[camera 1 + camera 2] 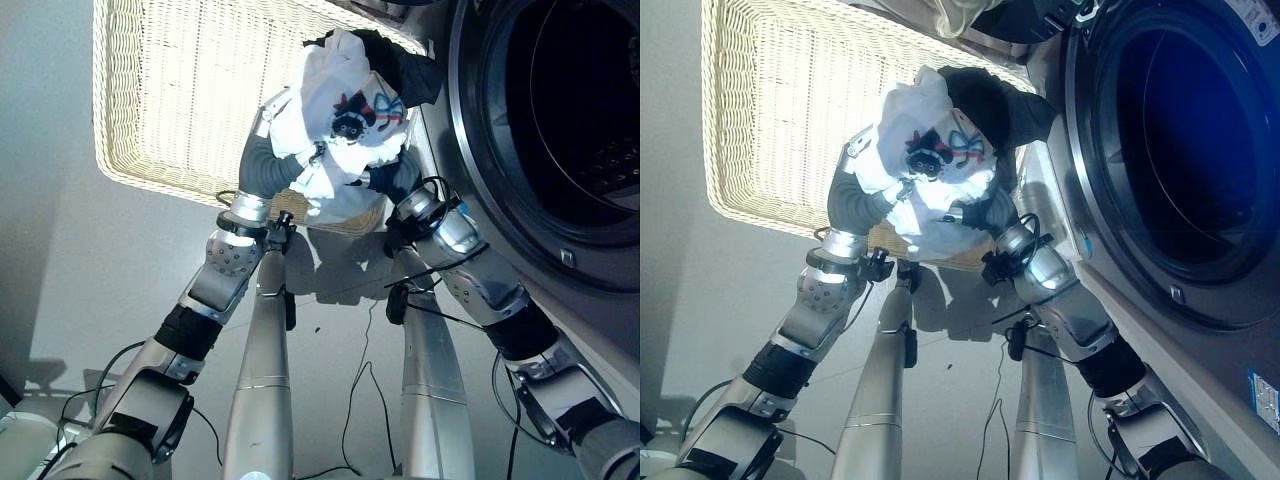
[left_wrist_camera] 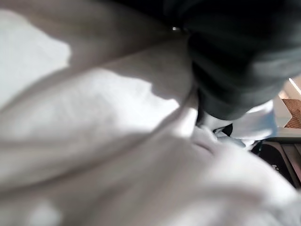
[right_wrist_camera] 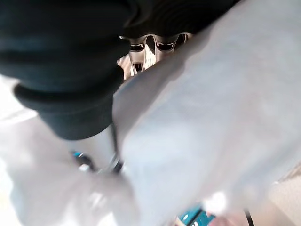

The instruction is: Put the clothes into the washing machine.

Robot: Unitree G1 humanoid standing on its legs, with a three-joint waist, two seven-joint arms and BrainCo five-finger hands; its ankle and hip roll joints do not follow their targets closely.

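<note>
A white garment with a printed picture (image 1: 340, 110) is bunched in front of a black garment (image 1: 405, 70) and held up between my two hands, over the near right corner of the wicker basket (image 1: 170, 90). My left hand (image 1: 268, 125) is against the bundle's left side and my right hand (image 1: 390, 180) is under its right side, both buried in cloth. White cloth (image 2: 117, 122) lies right against the left wrist camera. Pale cloth (image 3: 211, 117) drapes over my right hand. The washing machine's open round drum (image 1: 590, 110) is just right of the bundle.
The machine's dark door ring (image 1: 475, 150) and grey front stand close to my right arm. The wide wicker basket takes up the floor to the left. A pale cloth (image 1: 958, 15) lies past the basket's far edge. Grey floor (image 1: 100, 260) lies at the near left.
</note>
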